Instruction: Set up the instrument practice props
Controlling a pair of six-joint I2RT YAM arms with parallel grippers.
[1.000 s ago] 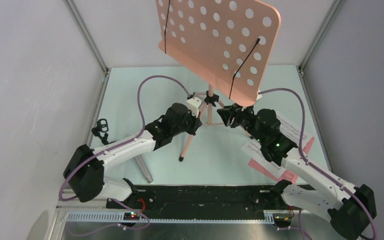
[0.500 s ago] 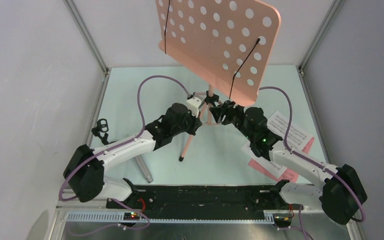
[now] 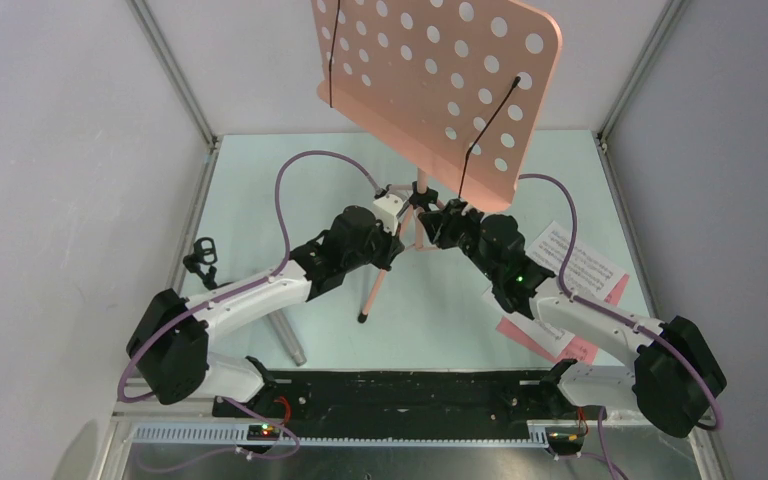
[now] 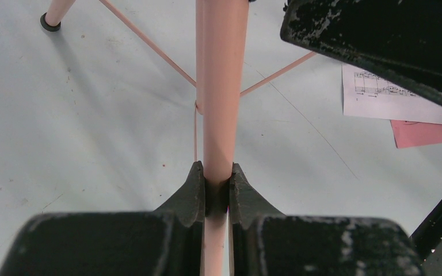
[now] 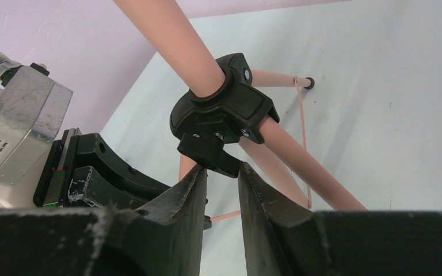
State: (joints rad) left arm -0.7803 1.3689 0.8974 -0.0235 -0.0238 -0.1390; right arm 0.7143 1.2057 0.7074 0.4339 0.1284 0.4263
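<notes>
Nearest the arm bases, the grey microphone point(image 3: 286, 340) lies flat on the table point(image 3: 440, 320), near-left of the music stand point(image 3: 440, 80). The sheet-music pages point(image 3: 575, 262) lie to the stand's near-right, partly under the right arm. The small black mic stand point(image 3: 201, 256) sits well off to the stand's left. None of the three is set up yet.

At the stand itself, the left gripper point(image 4: 217, 190) is clamped on one of the pink tripod legs, partway down, bracing it. The right gripper point(image 5: 223, 169) comes in from the stand's right, its jaws a narrow gap apart with the tip of the black collar's lever point(image 5: 207, 150) at their mouth; whether they pinch it cannot be told.

The step in hand looks like adjusting the stand at that collar point(image 5: 221, 112). Next, I judge, the right jaws must close squarely on the lever and work it while the left holds the leg steady, so the tall perforated desk above does not tip
</notes>
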